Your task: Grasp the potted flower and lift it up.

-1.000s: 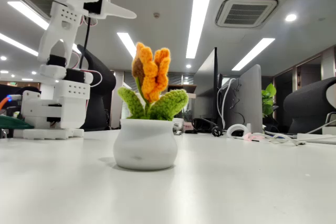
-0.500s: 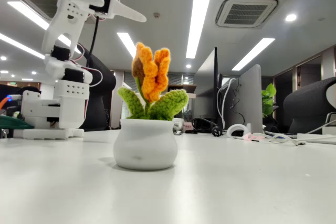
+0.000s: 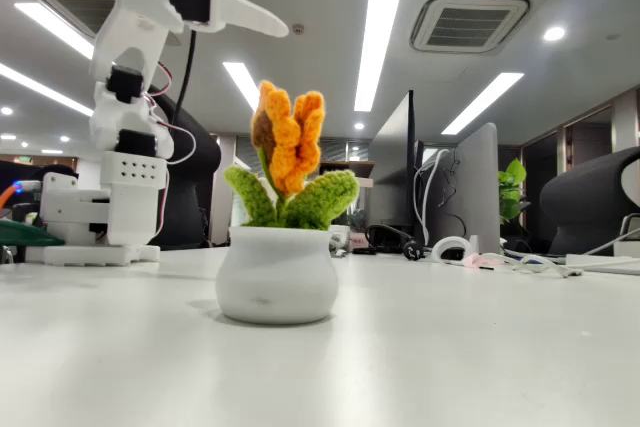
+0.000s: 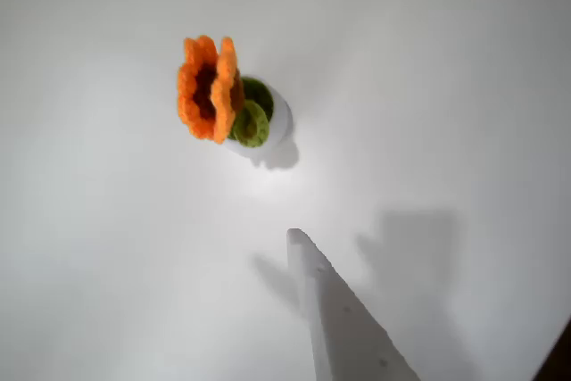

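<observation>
The potted flower, orange petals with a brown centre and green yarn leaves in a squat white pot, stands on the white table near the middle of the fixed view. The white arm rises at the left behind it, and my gripper points right, high above and a little left of the flower. In the wrist view the potted flower lies below, up and left of my gripper, well apart from it. A single white finger shows, but the gripper is open.
The arm's base sits on the table at the left rear. Monitors, cables, headphones and a green plant line the far right. Bare white table surrounds the pot.
The arm has reached forward and the gripper has swung down and to the right, closer to above the flower. The pot has not moved.
</observation>
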Controlling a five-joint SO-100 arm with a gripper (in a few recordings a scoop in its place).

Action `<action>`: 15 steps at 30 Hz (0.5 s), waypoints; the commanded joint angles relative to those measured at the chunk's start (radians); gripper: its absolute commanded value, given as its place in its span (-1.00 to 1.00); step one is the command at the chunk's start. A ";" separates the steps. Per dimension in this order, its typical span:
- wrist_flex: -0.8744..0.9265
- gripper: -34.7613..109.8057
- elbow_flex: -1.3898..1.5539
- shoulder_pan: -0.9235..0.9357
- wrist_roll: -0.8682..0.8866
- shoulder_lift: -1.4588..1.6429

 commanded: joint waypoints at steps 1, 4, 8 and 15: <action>0.031 0.14 -0.114 0.003 0.020 -0.092; 0.041 0.14 -0.195 0.003 0.038 -0.196; 0.037 0.14 -0.252 0.008 0.051 -0.288; -0.028 0.14 -0.255 0.031 0.075 -0.414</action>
